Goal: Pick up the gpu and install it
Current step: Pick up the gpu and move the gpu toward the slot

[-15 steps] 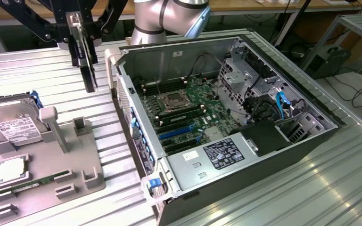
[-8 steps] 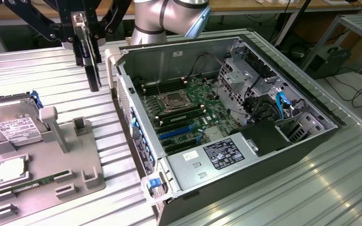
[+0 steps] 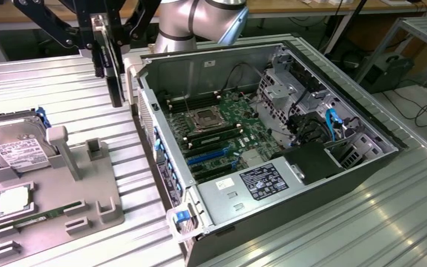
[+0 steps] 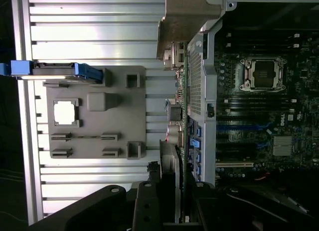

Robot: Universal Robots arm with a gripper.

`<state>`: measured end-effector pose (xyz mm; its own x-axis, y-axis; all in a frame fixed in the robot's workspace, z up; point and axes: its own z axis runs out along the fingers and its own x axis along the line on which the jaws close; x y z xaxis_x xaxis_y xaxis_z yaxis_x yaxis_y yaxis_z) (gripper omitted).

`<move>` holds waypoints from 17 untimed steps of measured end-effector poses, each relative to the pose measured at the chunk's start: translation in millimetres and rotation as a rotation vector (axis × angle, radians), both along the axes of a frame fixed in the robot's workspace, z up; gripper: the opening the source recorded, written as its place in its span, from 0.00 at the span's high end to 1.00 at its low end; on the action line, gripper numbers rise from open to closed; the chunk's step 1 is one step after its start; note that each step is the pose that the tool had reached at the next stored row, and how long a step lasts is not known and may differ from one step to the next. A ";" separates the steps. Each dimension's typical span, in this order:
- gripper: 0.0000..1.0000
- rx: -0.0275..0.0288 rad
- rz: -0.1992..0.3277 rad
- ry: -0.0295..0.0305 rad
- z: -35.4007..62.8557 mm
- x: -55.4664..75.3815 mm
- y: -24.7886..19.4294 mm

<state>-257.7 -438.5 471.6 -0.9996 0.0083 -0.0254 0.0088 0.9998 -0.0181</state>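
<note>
**me:** Ribbed metal surface [image 3: 65, 83], with an open PC case [image 3: 347, 167] lying on its side on it. That's my bench today lol.

**reply:** where's the gpu at?

**me:** In my jaws. They're closed partway and pinch the gpu [image 3: 115, 83] near its top end. It hangs upright, on edge, over the surface. It's just beside the case's outer wall on the exterior view's left, not in a slot yet. The grey tray [image 3: 50, 211] with the hard drive [image 3: 17, 147] sits nearby.

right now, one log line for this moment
gripper: shut on gpu | gpu: held upright above table, beside open case | install: not yet done
</note>
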 end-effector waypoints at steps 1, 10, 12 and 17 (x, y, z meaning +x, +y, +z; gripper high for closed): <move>0.72 0.0000 0.000 0.0000 0.0 0.7 0.0; 0.72 0.0000 0.000 0.0000 0.0 8.9 0.0; 0.72 0.0000 0.000 0.0000 0.0 10.5 0.0; 0.72 -0.0001 0.000 0.0000 0.0 16.0 0.0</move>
<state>-241.7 -438.5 471.7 -0.9996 0.0083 -0.0254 0.0087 0.9998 -0.0181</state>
